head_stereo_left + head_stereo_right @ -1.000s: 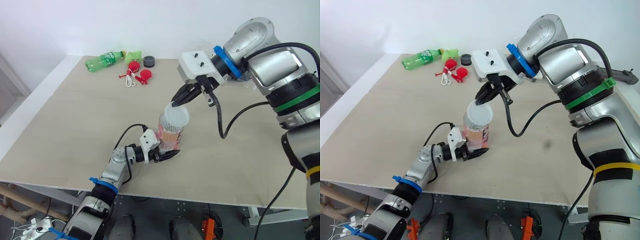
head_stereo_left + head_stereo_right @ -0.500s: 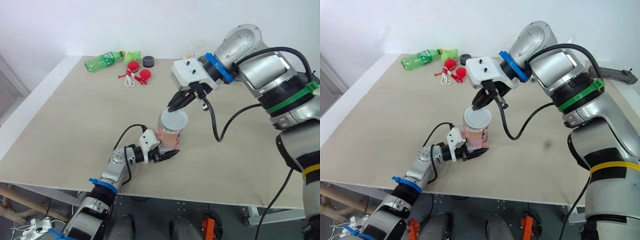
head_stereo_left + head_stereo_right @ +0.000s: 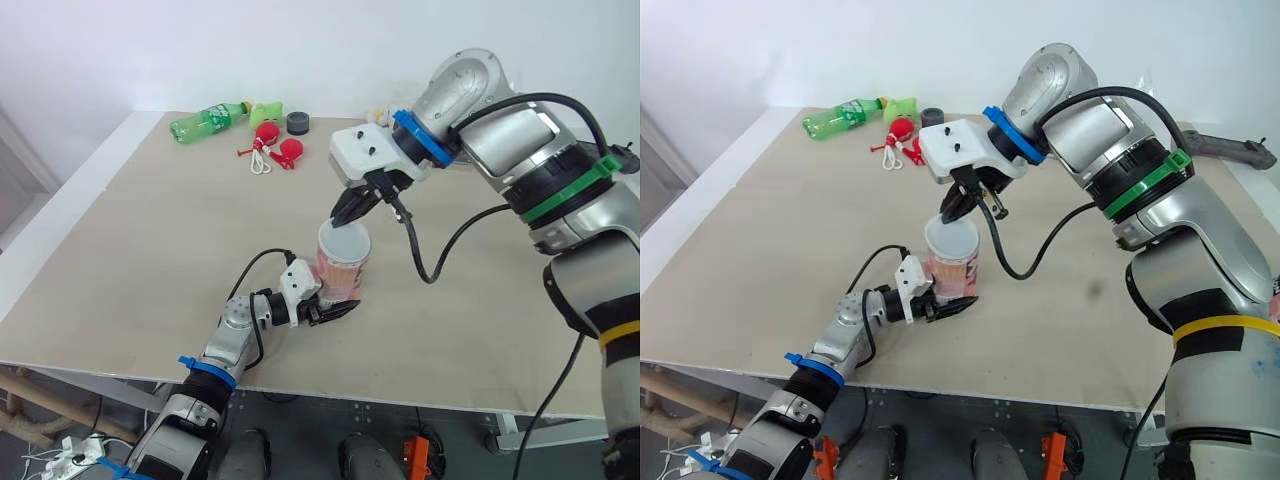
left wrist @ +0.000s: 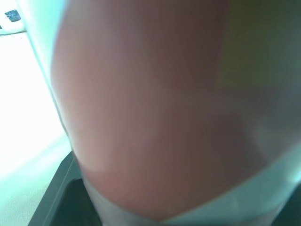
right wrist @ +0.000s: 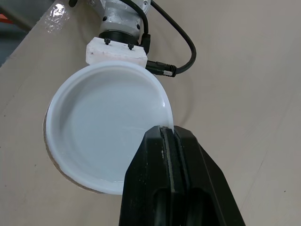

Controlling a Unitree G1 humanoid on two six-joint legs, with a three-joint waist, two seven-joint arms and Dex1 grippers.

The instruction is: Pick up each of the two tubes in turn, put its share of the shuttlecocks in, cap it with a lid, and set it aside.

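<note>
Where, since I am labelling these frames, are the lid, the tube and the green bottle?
lid (image 5: 108, 132): right wrist view, white inner face.
tube (image 3: 343, 273): left eye view, pink side wall.
green bottle (image 3: 205, 121): left eye view, middle of body.

Left end effector (image 3: 338, 309) clasping tube (image 3: 338, 275), lid (image 3: 344, 241) at rim

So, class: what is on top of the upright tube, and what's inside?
A white lid sits over the tube's mouth, pinched at its rim by the right fingers. The lid covers the opening, so the contents cannot be seen.
</note>
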